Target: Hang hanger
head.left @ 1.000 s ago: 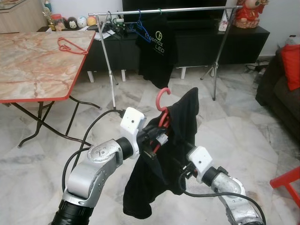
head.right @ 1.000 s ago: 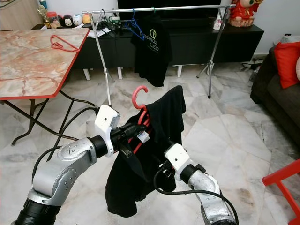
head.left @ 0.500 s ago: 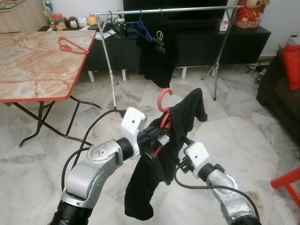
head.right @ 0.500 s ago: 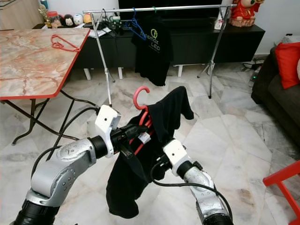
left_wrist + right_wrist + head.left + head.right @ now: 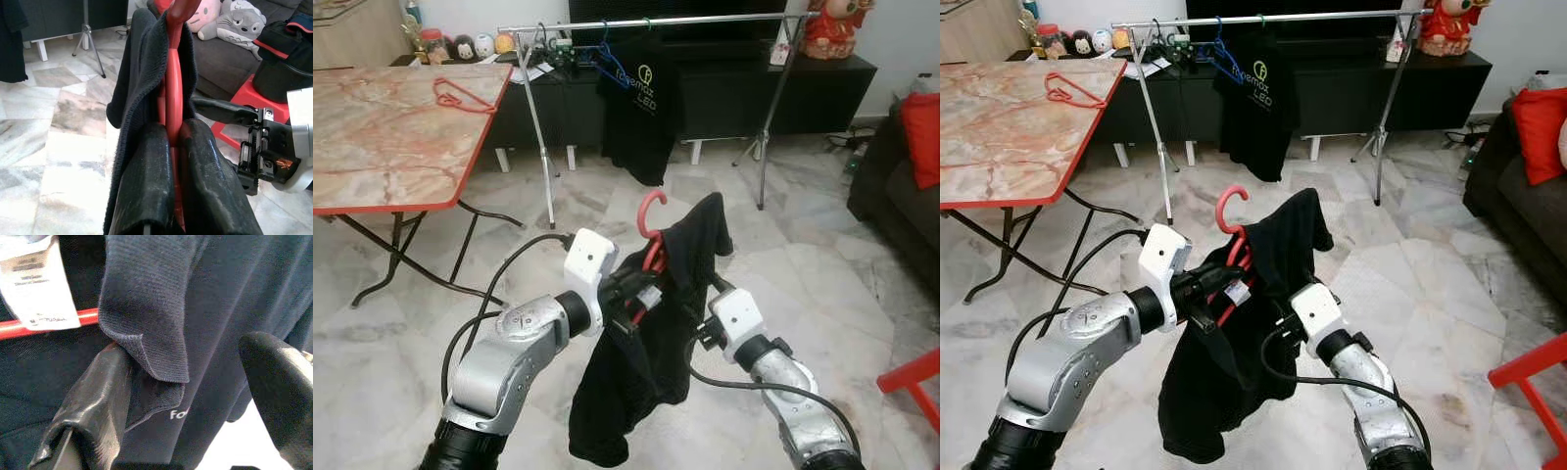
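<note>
Since a second ago, right arm has come up and in: its white wrist housing now sits higher against the garment's right side; shirt's far shoulder has dropped a little. Left arm's position barely changed.

Left end effector [image 5: 171,196]: both black fingers pressed together on the red hanger [image 5: 651,250], pinching its neck with dark cloth bunched on either side. Judged: gripped at the neck so the hook stays free above for the rail.

Right end effector [image 5: 195,396]: fingers spread apart, one pad touching a fold of the black shirt [image 5: 651,352], the other clear of it. Appears to be steadying or straightening the cloth, not carrying it.

Hanger location: held in mid-air in front of the robot, between the arms, above the marble floor [image 5: 822,284]; well short of the clothes rail [image 5: 656,20] at the far side.

Orientation: hook on top, curl opening toward the right and slightly downward. Neck runs up-and-down, tilted a little. Shoulder bar hidden under cloth; in left wrist view it seems to run edge-on, away from the left arm toward the right.

On the rail: another black shirt [image 5: 641,108] and a blue hanger [image 5: 607,59]. Spare red hanger [image 5: 460,95] lies on the table [image 5: 372,147], far left.
</note>
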### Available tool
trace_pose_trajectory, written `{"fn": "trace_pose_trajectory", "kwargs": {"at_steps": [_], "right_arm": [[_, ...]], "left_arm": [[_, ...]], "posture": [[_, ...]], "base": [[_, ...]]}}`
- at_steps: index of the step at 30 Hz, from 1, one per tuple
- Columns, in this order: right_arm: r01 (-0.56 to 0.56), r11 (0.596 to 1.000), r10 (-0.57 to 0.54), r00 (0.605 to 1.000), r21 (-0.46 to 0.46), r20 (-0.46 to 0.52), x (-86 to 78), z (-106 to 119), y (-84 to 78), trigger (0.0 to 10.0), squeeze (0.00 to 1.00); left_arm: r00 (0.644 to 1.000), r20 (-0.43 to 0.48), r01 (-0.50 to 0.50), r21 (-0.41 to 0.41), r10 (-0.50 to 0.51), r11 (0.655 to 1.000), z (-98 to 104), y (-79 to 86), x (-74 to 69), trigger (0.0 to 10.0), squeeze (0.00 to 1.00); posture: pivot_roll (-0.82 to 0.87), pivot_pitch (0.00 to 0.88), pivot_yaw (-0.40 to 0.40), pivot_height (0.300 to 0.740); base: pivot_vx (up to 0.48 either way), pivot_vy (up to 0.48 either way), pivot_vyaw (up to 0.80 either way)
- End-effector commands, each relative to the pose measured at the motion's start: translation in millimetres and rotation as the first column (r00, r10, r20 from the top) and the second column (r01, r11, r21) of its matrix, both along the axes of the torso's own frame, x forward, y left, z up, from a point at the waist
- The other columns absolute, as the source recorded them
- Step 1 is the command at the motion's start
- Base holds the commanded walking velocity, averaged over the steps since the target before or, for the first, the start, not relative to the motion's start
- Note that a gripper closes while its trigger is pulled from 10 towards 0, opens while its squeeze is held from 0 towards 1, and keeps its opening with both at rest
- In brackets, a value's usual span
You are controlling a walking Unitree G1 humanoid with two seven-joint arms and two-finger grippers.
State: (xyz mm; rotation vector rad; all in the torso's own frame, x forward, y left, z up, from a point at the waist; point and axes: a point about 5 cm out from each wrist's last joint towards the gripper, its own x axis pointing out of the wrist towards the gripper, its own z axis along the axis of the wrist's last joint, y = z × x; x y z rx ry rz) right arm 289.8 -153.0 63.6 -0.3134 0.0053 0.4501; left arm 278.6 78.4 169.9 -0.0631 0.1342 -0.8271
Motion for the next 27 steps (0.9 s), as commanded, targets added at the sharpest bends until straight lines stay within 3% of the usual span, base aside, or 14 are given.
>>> {"fn": "trace_pose_trajectory", "kwargs": {"at_steps": [1,4,25,26,27], "right_arm": [[0.010,1.000,-0.009,1.000,0.006,-0.013,-0.7,-2,0.8,10.0,0.00],[-0.027,1.000,0.027,0.998,0.005,-0.053,-2.1,-9,7.9,10.0,0.00],[-0.045,0.999,0.046,0.992,0.005,-0.118,4.6,-19,15.2,10.0,0.00],[-0.050,0.999,0.050,0.991,0.005,-0.124,4.2,-20,16.1,6.9,0.00],[-0.050,0.999,0.050,0.991,0.005,-0.124,4.2,-20,16.1,6.9,0.00]], "left_arm": [[1.000,0.020,-0.001,-0.004,0.001,1.000,6,0.3,-0.7,10.0,0.00],[1.000,0.024,0.015,-0.008,-0.015,1.000,9,-0.9,-2.4,10.0,0.00],[0.988,0.030,0.153,-0.024,-0.152,0.988,20,-13.6,-15.6,10.0,0.00],[0.987,0.031,0.157,-0.023,-0.157,0.987,20,-13.9,-16.0,10.0,0.00],[0.987,0.031,0.157,-0.023,-0.157,0.987,20,-13.9,-16.0,10.0,0.00]], "posture": [[-0.03,0.000,-0.011,0.740],[-0.02,0.000,-0.013,0.740],[-0.01,0.000,-0.016,0.740],[-0.01,0.000,-0.016,0.740],[-0.01,0.000,-0.016,0.740]], "base": [[0.000,0.000,0.00],[0.000,0.000,0.00],[0.000,0.000,0.00],[0.000,0.000,0.00],[0.000,0.000,0.00]]}}
